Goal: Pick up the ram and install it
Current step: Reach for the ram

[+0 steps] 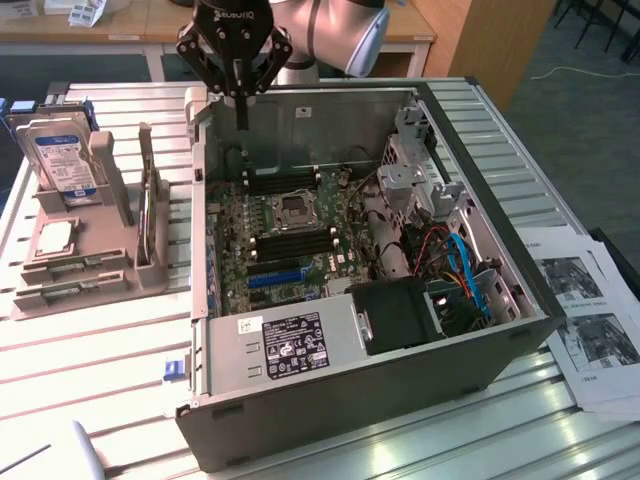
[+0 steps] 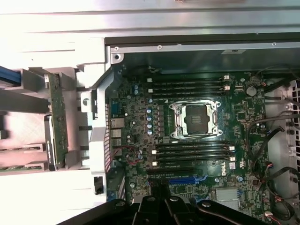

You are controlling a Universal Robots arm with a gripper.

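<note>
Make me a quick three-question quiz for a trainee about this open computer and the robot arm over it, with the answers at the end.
1. True or false: the tool is shut and hangs over the open case.
2. What colour is the expansion slot on the motherboard? A red, B blue, C white.
3. What lies on the table at the exterior view's right of the case?

Key: 1 true. 2 B. 3 printed papers.
</note>
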